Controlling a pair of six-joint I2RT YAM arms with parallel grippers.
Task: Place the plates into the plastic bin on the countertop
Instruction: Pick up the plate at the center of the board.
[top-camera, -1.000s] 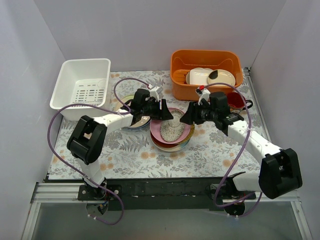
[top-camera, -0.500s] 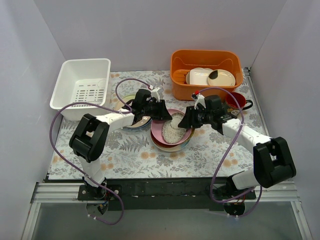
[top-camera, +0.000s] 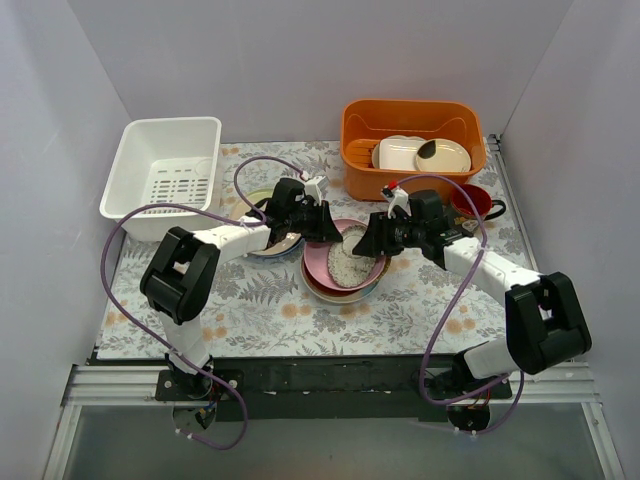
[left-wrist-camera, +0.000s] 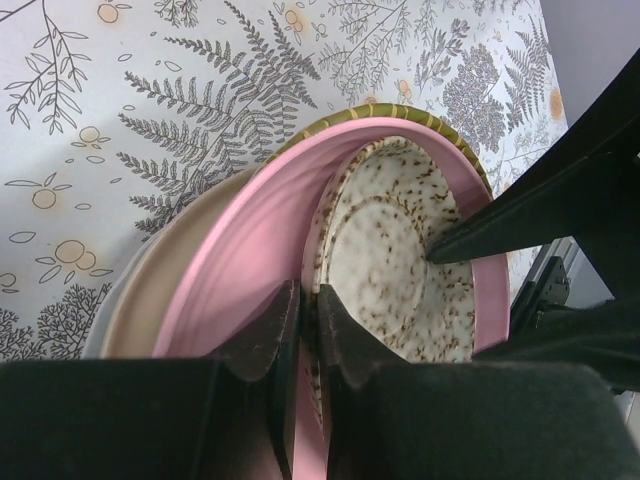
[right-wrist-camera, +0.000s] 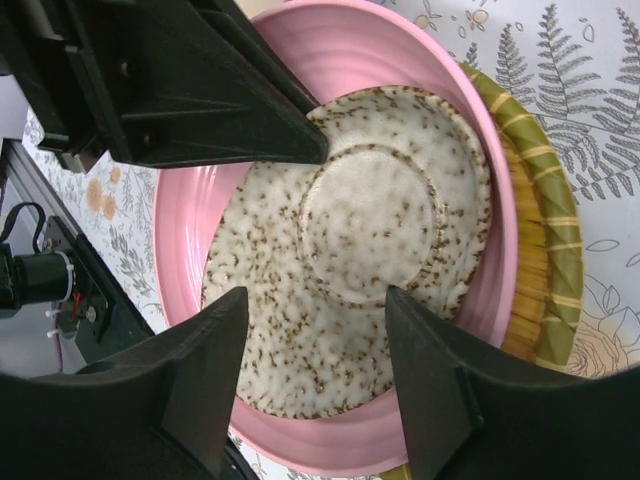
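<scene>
From above: at the middle of the bench (top-camera: 250, 300), a stack of round plates, topmost a speckled plate (top-camera: 347, 258) tilted up inside a pink plate (top-camera: 318, 268). Left hand (top-camera: 325, 226) at the stack's left rim, right hand's fingers near its middle. Just left of the stack, under the left arm, a smaller pile of plates (top-camera: 268, 243). At the far left corner, the white plastic bin (top-camera: 130, 170): rectangular, rolled rim, slotted floor. At the far right corner, an orange tub (top-camera: 365, 130) holding cream dishes (top-camera: 405, 153); just in front of it, by the right edge, a red mug (top-camera: 472, 203).

From the left wrist: left hand (left-wrist-camera: 305, 295) pinched shut, a bare slit between the black fingers (left-wrist-camera: 265, 335), clamped on the speckled plate's edge where it leans on the pink plate's smooth inner wall. Cream glaze, brown flecks, a round ring at the centre. Under the pink, a yellow woven-look plate (left-wrist-camera: 400, 112), then a tan plate (left-wrist-camera: 140, 305). From the right, the pointed tip of a right-hand finger at the speckled face.

From the right wrist: right hand (right-wrist-camera: 315, 295) well open, wedge-shaped black fingers (right-wrist-camera: 200, 380) either side of the speckled plate's near edge, gripping nothing; contact not clear. Pink glossy, yellow rim striped.
</scene>
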